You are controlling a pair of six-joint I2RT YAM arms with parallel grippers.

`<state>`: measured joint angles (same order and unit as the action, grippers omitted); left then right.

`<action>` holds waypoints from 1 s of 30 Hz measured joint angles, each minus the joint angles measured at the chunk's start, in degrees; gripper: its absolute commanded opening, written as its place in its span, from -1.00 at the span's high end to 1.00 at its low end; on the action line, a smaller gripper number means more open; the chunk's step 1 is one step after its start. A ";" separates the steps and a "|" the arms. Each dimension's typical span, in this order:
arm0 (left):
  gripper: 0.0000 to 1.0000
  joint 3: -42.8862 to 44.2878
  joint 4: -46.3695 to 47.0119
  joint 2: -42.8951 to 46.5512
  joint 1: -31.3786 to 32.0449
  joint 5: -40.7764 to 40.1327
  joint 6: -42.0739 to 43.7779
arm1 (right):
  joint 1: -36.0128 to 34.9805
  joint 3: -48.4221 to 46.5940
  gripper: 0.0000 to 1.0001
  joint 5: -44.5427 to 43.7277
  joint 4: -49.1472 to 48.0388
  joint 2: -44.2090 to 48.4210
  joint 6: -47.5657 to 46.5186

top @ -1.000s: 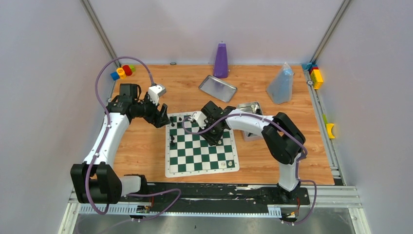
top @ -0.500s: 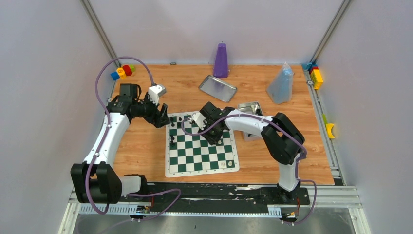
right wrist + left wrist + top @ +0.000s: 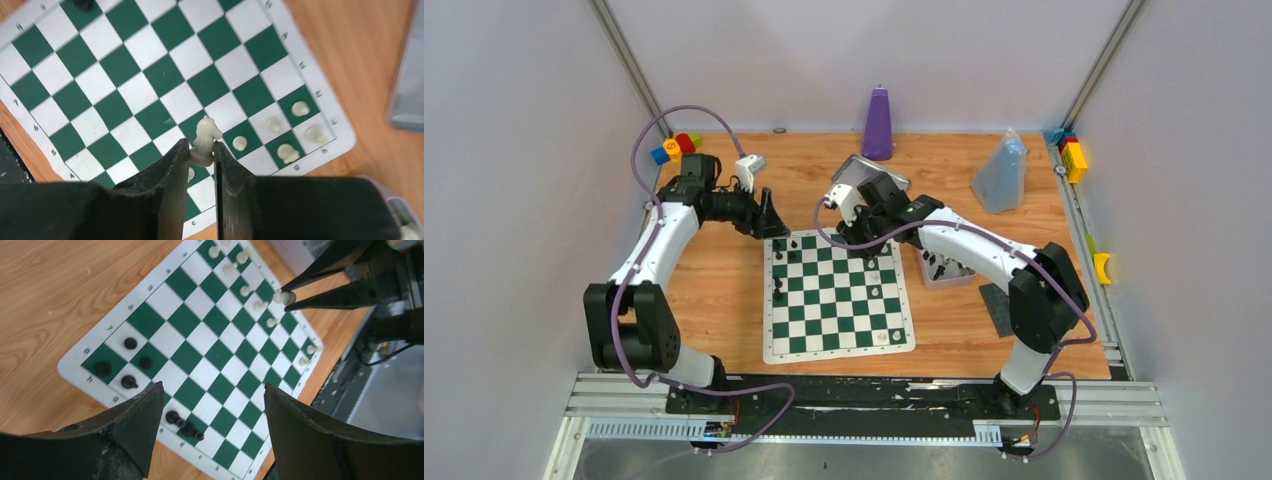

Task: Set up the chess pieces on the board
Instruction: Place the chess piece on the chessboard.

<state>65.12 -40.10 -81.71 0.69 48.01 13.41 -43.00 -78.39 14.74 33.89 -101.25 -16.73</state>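
The board (image 3: 839,330) lies mid-table, green and white checks. My right gripper (image 3: 201,147) is shut on a cream-white knight (image 3: 206,135), held above the board (image 3: 125,95) near a corner group of white pieces (image 3: 273,124). From above, that gripper (image 3: 861,243) hangs over the board's far edge. My left gripper (image 3: 214,386) is open and empty, over the board (image 3: 220,355) near several black pieces (image 3: 146,362); two more black pieces (image 3: 180,422) lie on their sides. In the top view it (image 3: 771,222) sits at the far left corner.
A pale plastic container (image 3: 944,270) holding loose pieces stands right of the board, with a dark flat plate (image 3: 996,308) nearer me. At the back are a purple bottle (image 3: 878,124), a silver tray (image 3: 849,168) and a clear bag (image 3: 1001,172). Coloured blocks (image 3: 674,148) sit far left.
The right gripper has closed on the white knight and moved from mid-board toward the far edge. The left arm has moved slightly, its gripper still at the board's far left corner.
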 measured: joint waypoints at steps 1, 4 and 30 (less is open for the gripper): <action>-0.58 1.16 0.37 -1.51 0.00 1.62 -1.53 | 0.28 0.00 0.94 0.04 -1.05 1.27 0.00; -0.51 5.18 1.42 -6.45 0.17 6.54 -6.69 | 0.37 0.02 0.95 0.26 -4.55 4.26 0.00; -0.05 18.43 2.69 -26.23 11.78 20.52 -26.29 | 0.26 0.02 0.97 0.35 -11.63 5.75 0.42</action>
<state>83.55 -37.41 -107.94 12.47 68.53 -12.88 -42.74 -78.37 15.09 22.26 -95.50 -16.32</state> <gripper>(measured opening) 0.560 0.232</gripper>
